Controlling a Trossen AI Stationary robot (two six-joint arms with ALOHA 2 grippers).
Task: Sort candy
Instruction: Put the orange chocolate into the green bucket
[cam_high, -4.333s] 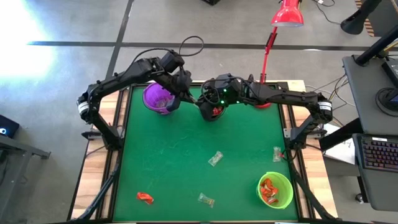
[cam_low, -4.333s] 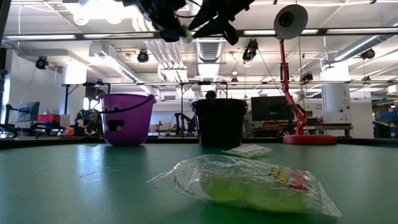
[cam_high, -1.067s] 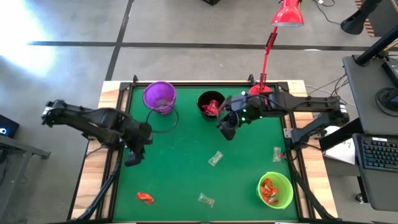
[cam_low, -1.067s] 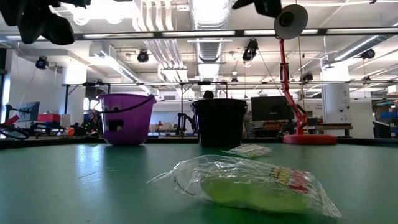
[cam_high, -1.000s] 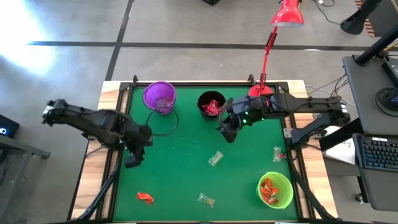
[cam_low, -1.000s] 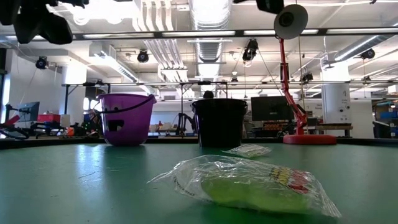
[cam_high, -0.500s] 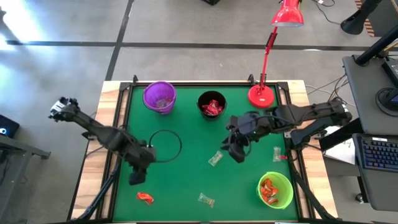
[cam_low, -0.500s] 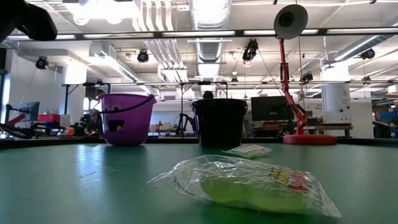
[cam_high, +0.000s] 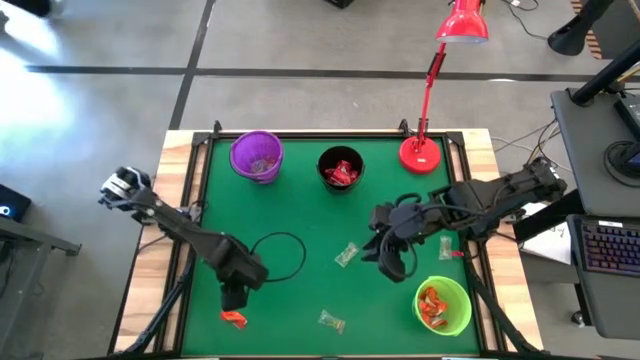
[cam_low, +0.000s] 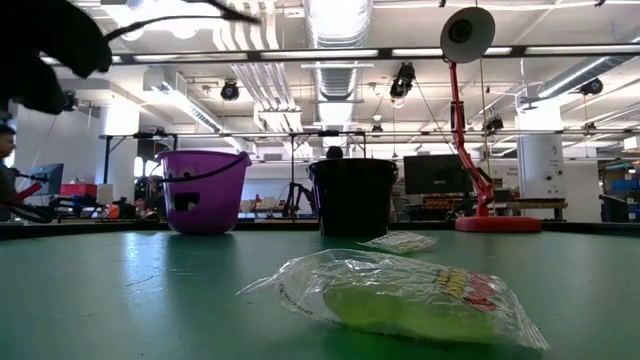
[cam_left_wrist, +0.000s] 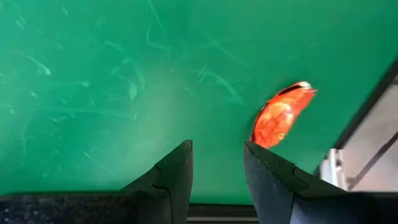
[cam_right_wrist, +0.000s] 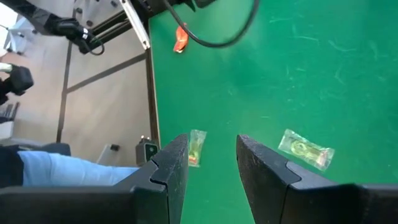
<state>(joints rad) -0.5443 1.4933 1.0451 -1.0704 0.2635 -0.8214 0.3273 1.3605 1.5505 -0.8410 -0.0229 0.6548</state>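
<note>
My left gripper (cam_high: 233, 297) hangs open just above the green mat, pointing down, beside an orange-red candy (cam_high: 233, 318) (cam_left_wrist: 281, 114) that lies flat near the near-left corner. The candy sits a little off to one side of the fingers, not between them. My right gripper (cam_high: 392, 265) is open and empty, high over the mat's right half. Below it lie two clear-wrapped candies (cam_right_wrist: 305, 149) (cam_right_wrist: 197, 148), also seen from above (cam_high: 346, 254) (cam_high: 331, 321). A third clear candy (cam_high: 445, 246) lies by the right edge.
A purple cup (cam_high: 257, 156) and a black cup (cam_high: 340, 168) holding red candies stand at the far edge. A green cup (cam_high: 442, 305) with red candies stands at the near right. A red lamp's base (cam_high: 419, 154) sits at the far right. A black cable loop (cam_high: 280, 255) trails behind the left arm.
My left gripper has swung toward the table's near edge and sunk down, ending just over the orange-red candy, its wrist rolling on the way. My right gripper has swung from near the black cup toward the near right, over the clear candies. The left has opened; the right has stayed open.
</note>
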